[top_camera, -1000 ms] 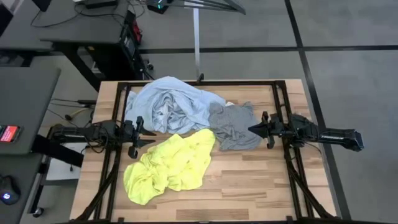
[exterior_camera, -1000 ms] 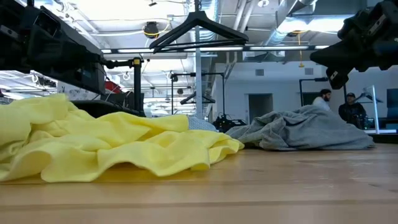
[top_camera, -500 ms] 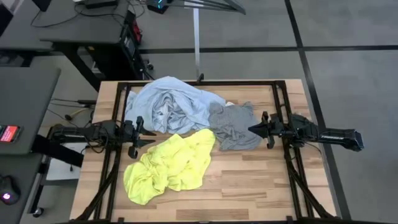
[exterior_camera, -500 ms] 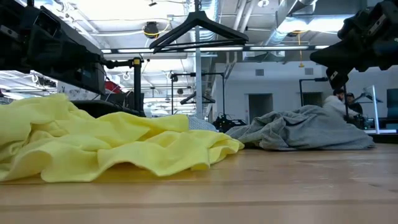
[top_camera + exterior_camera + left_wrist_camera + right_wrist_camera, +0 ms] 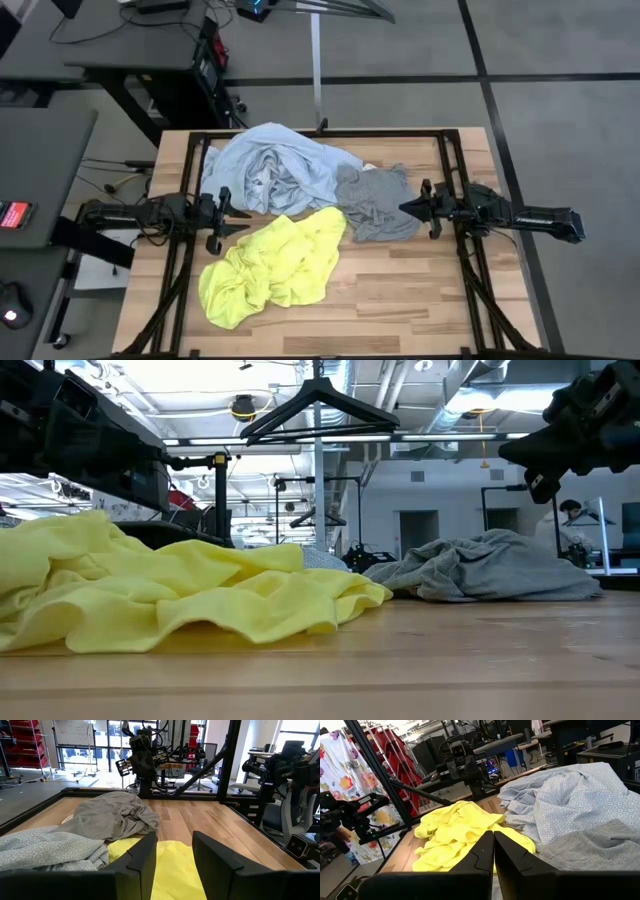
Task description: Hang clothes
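Overhead, we saw the crumpled neon-yellow T-shirt (image 5: pixel 272 266), rumpled pale blue collared shirt (image 5: pixel 268 167) and small grey T-shirt (image 5: pixel 376 203) heaped touching on the wooden desk (image 5: pixel 400 300). The low view showed a dark triangular hanger (image 5: pixel 318 408) above. The left gripper (image 5: pixel 172 852) had its fingers parted, empty; the right gripper (image 5: pixel 493 851) had its fingers closed on nothing.

White brand lettering on the left arm in view.
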You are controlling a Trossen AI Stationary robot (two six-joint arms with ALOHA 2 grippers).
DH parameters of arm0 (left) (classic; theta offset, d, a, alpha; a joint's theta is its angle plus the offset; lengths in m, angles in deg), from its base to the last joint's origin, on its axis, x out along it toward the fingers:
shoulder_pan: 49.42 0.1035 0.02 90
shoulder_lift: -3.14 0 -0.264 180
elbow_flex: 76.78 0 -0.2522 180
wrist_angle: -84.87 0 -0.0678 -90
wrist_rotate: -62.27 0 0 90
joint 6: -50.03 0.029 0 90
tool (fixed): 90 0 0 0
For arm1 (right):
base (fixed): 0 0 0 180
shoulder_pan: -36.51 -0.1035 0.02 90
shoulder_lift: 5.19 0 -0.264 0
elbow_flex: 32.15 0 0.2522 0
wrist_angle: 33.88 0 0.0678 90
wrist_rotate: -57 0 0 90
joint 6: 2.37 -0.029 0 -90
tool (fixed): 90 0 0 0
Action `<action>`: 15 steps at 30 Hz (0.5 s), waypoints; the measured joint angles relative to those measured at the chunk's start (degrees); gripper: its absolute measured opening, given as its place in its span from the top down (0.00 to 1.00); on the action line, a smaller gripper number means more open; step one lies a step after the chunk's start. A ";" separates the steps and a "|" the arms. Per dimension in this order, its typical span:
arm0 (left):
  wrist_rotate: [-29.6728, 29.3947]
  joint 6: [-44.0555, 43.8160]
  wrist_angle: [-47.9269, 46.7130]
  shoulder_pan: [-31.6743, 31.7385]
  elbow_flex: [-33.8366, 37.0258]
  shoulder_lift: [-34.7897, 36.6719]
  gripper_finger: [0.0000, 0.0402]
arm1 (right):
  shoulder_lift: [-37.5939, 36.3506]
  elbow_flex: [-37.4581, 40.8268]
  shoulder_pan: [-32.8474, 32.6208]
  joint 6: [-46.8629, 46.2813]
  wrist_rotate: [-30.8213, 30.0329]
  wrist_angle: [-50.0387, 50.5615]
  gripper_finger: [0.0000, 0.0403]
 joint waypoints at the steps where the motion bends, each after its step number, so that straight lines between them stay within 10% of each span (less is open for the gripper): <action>1: -0.20 0.67 0.06 0.00 0.00 0.00 0.73 | 0.00 0.00 0.02 0.00 0.00 0.02 1.00; 15: -0.63 2.05 0.17 0.00 0.00 0.01 0.73 | 0.00 0.00 -0.03 -2.69 0.07 -0.23 1.00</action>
